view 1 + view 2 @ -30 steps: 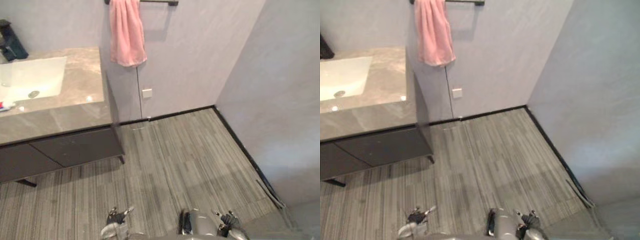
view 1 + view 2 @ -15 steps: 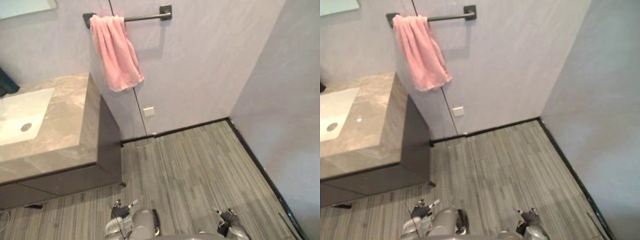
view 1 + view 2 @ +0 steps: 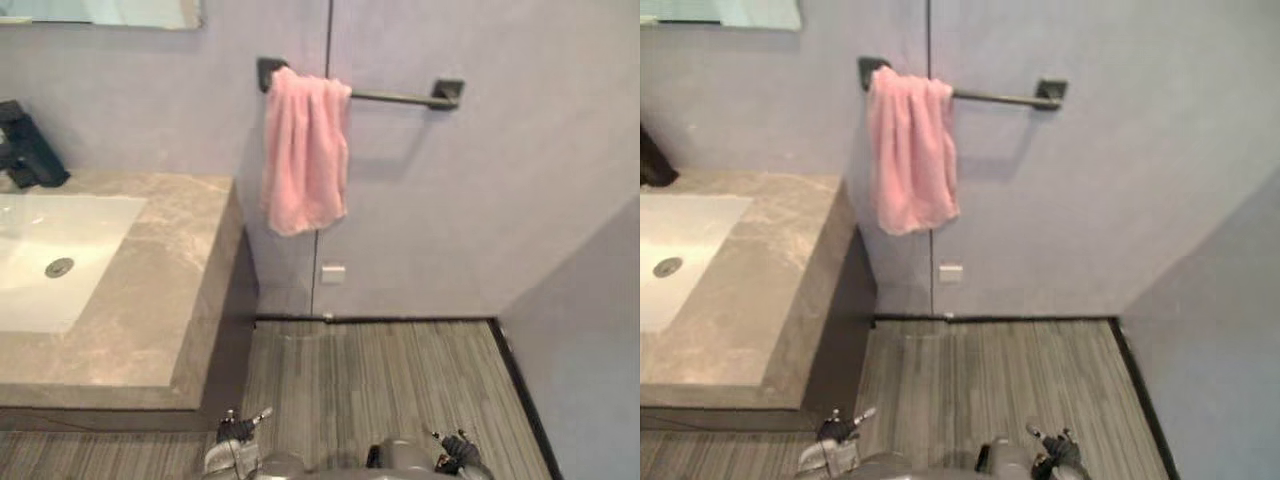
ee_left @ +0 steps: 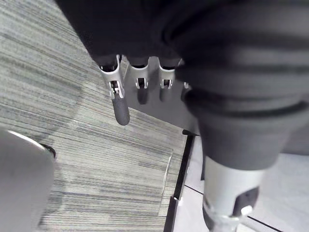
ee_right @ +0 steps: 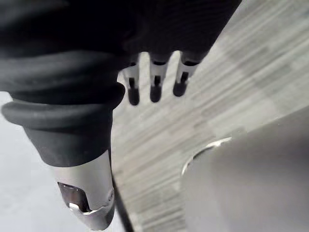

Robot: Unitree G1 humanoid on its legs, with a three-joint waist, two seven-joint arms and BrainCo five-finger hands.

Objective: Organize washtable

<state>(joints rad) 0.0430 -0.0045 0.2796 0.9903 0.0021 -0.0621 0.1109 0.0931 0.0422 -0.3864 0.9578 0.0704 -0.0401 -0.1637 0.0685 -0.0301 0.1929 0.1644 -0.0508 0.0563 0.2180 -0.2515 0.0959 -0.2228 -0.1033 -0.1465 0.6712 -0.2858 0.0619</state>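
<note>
Bathroom corner: grey walls, striped floor (image 3: pixel 400 380). The washtable (image 3: pixel 170 300) lies ahead and to the left of the left hand (image 3: pixel 235 432), well apart from it and farther from the right hand (image 3: pixel 455 448). Its sink (image 3: pixel 60 250) and black faucet (image 3: pixel 25 150) sit beyond the counter's near end. A pink towel (image 3: pixel 305 150) hangs from a bar (image 3: pixel 395 97) above and ahead, btwn the two hands.

Both hands hang low w/ fingers (image 4: pixel 120 108) straight and apart, holding nothing; same for the right fingers (image 5: pixel 153 89).

Risks, as a judgement:
- A reach from here prob. falls short.
- Stepping in, the left hand could clip the counter's corner.
- A raised arm could snag the towel.
- What needs tidying can't be told yet.
</note>
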